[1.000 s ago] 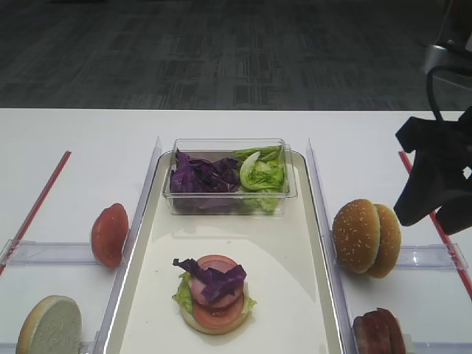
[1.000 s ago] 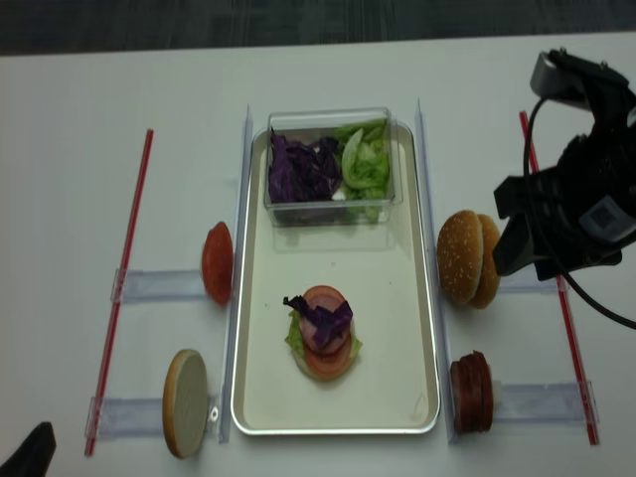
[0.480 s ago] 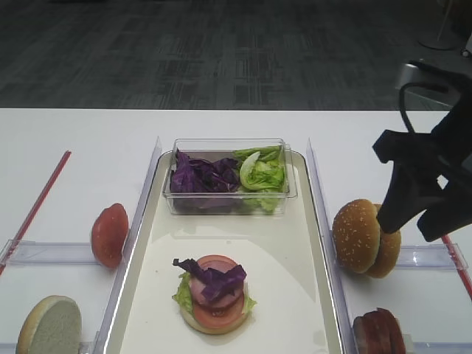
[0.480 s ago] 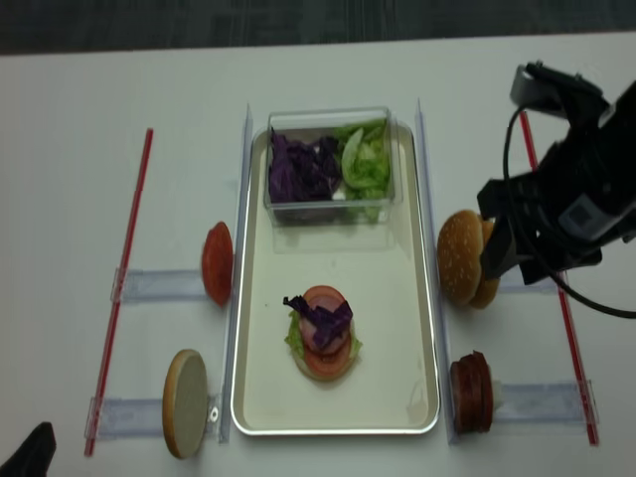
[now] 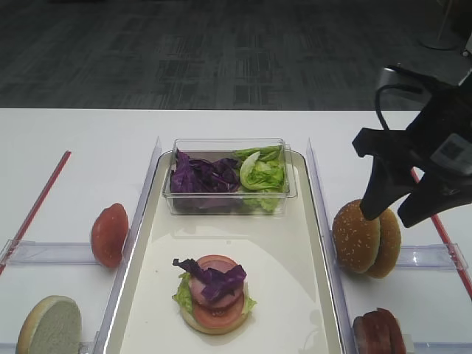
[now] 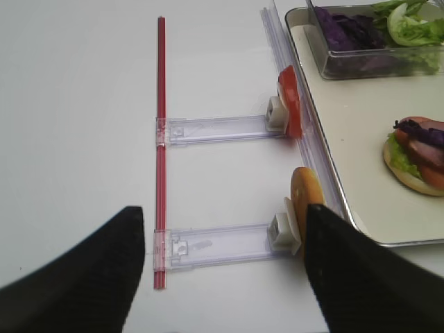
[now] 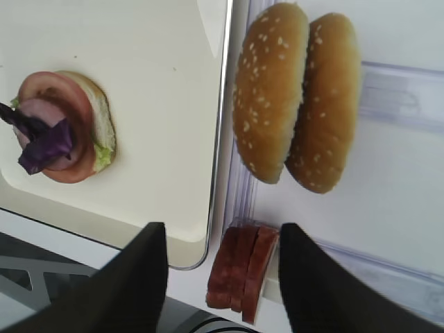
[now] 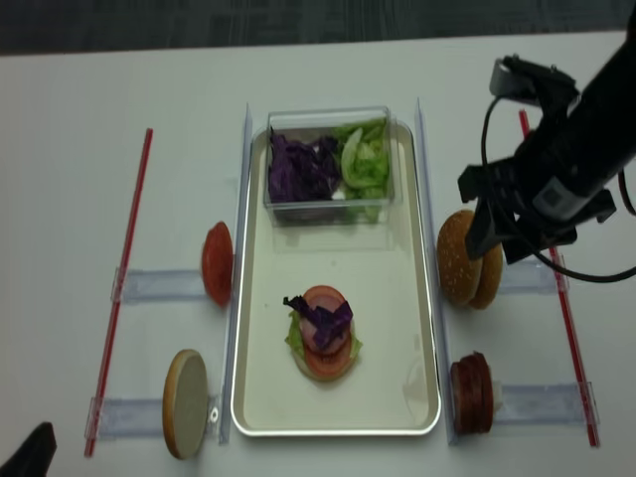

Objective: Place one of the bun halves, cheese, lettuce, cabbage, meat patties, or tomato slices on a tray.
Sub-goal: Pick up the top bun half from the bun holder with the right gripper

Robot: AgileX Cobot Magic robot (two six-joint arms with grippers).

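- I count two sesame bun halves (image 5: 366, 237) standing on edge side by side, just right of the tray (image 5: 291, 273), and one pale flat bun half (image 5: 50, 325) on the left side of the counter (image 5: 88, 133).
- There are about three meat patties (image 5: 378, 331) on edge near the tray's right corner, and one tomato slice (image 5: 109, 234) standing at the tray's left.
- On the tray I see one stack (image 5: 213, 293): a bun base, lettuce, tomato slices and purple cabbage on top.
- One clear tub (image 5: 228, 175) sits at the tray's far end with cabbage at left and lettuce at right.
- The right tool (image 5: 398, 212) hangs above the sesame bun halves with its fingers apart; it holds nothing and I cannot tell if it touches the bun.
- The left tool (image 6: 222, 277) is also spread apart and empty, over the counter on the left.
- Clear plastic rails (image 6: 215, 129) and two red strips (image 5: 40, 196) lie beside the tray.
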